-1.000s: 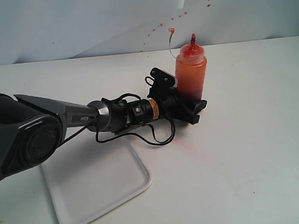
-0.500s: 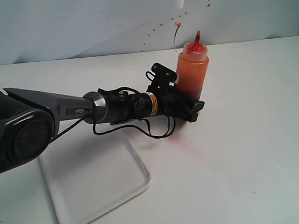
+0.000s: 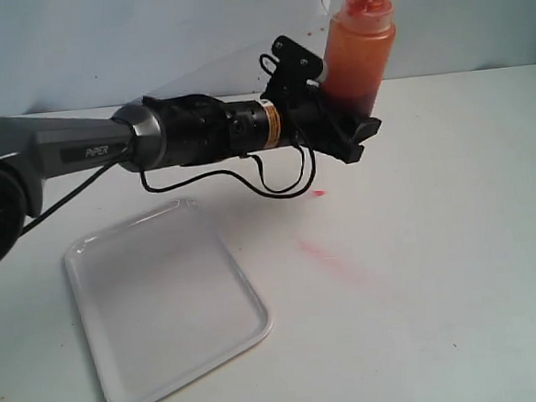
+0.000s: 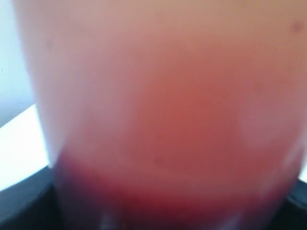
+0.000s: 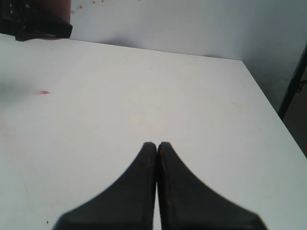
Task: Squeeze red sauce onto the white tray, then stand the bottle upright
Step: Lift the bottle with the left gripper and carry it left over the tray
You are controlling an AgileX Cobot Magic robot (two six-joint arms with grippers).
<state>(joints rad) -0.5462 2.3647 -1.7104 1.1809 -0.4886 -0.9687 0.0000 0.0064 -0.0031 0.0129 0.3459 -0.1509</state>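
Observation:
The bottle (image 3: 359, 52) is upright in the air, well above the table at the back. It is orange-red and translucent with a darker red bottom, and its red nozzle reaches the frame's top edge. My left gripper (image 3: 350, 126) is shut on its lower part. In the left wrist view the bottle (image 4: 163, 120) fills the picture as a blur. The white tray (image 3: 165, 300) lies bare at the front left. No red sauce blob shows on it. My right gripper (image 5: 157, 143) is shut on nothing above bare table, outside the exterior view.
A tiny red droplet (image 3: 318, 194) lies on the table under the arm, with a faint pink smear (image 3: 332, 256) nearer the front. The droplet (image 5: 44, 92) also shows in the right wrist view. Red splashes dot the back wall. The table's right edge (image 5: 268, 96) is close.
My left arm has lifted the bottle off the table, up and slightly right. The arm no longer covers the tray's far corner. A red droplet now shows where the bottle stood.

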